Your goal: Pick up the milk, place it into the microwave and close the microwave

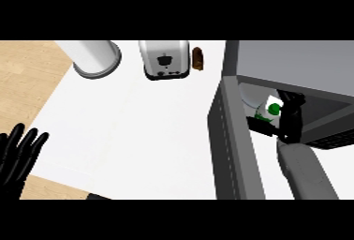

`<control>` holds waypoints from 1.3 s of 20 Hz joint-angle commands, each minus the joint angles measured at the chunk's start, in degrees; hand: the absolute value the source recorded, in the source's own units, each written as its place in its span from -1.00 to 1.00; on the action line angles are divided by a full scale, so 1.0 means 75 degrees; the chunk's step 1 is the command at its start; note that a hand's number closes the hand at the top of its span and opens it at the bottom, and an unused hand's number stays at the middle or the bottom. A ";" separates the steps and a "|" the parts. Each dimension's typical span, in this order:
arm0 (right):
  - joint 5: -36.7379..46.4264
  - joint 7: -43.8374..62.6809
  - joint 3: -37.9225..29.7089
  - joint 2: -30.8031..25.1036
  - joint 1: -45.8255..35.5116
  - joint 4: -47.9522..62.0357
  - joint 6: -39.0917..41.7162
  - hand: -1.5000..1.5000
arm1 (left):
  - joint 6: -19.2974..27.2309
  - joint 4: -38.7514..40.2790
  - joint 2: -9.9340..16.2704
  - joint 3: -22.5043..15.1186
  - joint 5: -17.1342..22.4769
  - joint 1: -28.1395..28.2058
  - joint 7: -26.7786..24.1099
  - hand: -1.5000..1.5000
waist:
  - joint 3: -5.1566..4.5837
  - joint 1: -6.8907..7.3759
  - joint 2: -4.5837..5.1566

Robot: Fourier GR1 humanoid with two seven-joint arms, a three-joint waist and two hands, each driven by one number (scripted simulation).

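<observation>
Now the milk [269,111] is at the mouth of the microwave [297,61], the right robot hand [290,117] curling round it.
Probably light, rigid, slippery; gripping mid-body suits; left robot hand [17,157] is resting open, far left of the microwave.

Bright, even light washes the white counter [138,136] nearly shadowless, while the microwave [290,65] cavity at the right sits dim.

Open counter [138,140] spans my centre. Obstacles: canister [91,57] at eleven o'clock, toaster [165,58] at twelve. Microwave door [232,145] stands open at three o'clock, walling the right; only its narrow mouth admits my right hand [290,117].
</observation>
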 commanded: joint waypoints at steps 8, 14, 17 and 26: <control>0.0140 0.3191 -0.0211 -0.0180 -0.2954 0.2817 0.0335 -1.00 | 0.0203 -0.0018 -0.0203 -0.0365 -0.0353 -0.0209 0.0123 -1.00 | -0.0012 0.0044 0.0235; 0.0266 0.3660 -0.0306 -0.0446 -0.3995 0.3984 0.0820 -1.00 | 0.0390 -0.0139 -0.0319 -0.0576 -0.0660 -0.0227 0.0294 -1.00 | 0.0009 -0.0268 0.0213; 0.0226 0.3697 -0.0327 -0.0320 -0.4453 0.4432 0.1194 -1.00 | 0.0555 -0.0075 -0.0554 -0.0787 -0.0805 -0.0248 0.0312 -1.00 | 0.0005 -0.0470 0.0155; -0.0022 0.2928 -0.0711 -0.0095 -0.4715 0.5462 0.1635 -1.00 | 0.0846 -0.0057 -0.0784 -0.1032 -0.1319 -0.0402 0.0288 -1.00 | 0.0006 -0.0830 0.0102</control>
